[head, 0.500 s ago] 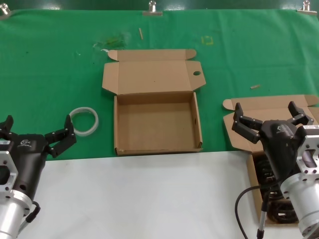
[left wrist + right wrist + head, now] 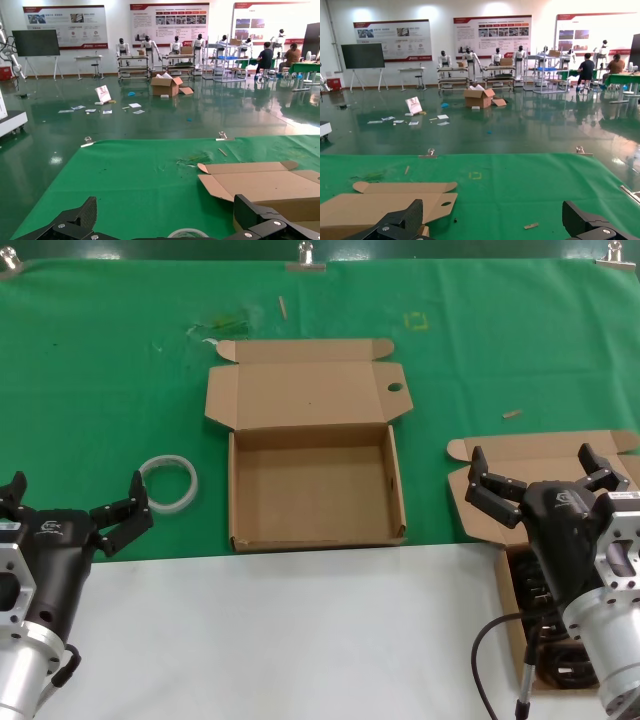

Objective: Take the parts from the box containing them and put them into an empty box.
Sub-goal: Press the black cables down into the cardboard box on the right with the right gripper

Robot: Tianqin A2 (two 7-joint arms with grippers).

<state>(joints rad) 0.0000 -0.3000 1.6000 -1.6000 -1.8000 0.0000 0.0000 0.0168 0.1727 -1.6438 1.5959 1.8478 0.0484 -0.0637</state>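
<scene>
Nothing moved yet — parts all in source box, empty box bare; right hand fingers apart above source box's open lid, left hand apart too.

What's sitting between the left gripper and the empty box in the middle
In the head view, a white translucent ring lies on the green cloth between the left gripper and the empty box.

Ring left of empty box, parts in right box
</scene>
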